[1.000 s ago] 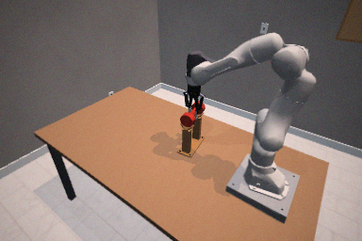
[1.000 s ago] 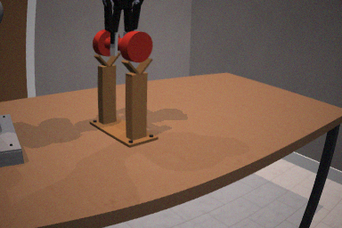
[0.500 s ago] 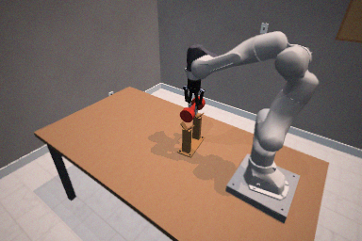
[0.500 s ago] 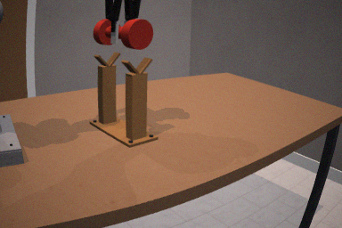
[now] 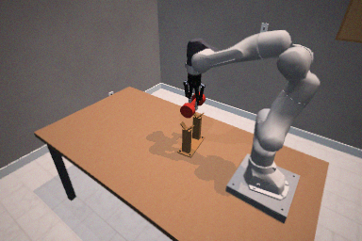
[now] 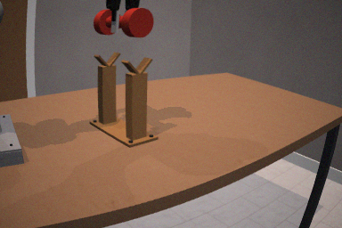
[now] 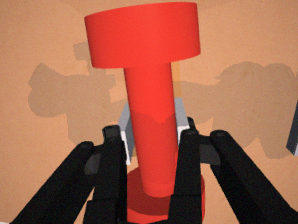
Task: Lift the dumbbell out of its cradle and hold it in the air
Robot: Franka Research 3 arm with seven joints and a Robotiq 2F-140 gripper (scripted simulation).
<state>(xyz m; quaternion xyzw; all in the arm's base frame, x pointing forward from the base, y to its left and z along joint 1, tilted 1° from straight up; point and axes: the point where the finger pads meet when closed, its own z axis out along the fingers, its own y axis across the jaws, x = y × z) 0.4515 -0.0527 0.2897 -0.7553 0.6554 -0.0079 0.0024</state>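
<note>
The red dumbbell [image 6: 124,21] hangs level in the air, a clear gap above the wooden cradle [image 6: 123,98] with its two V-topped posts. My black gripper [image 6: 119,9] is shut on the dumbbell's handle from both sides, between the two red heads. In the top view the dumbbell [image 5: 190,106] sits above the cradle [image 5: 192,136]. In the wrist view the handle [image 7: 152,129] runs between my fingers, with one head [image 7: 143,34] near the camera and the other farther off, partly hidden behind my fingers.
The cradle stands on a thin base plate on the brown table [image 5: 156,158]. My arm's grey base [image 5: 264,186] is bolted near the table's right end; its corner shows at the left edge in the exterior view [image 6: 8,141].
</note>
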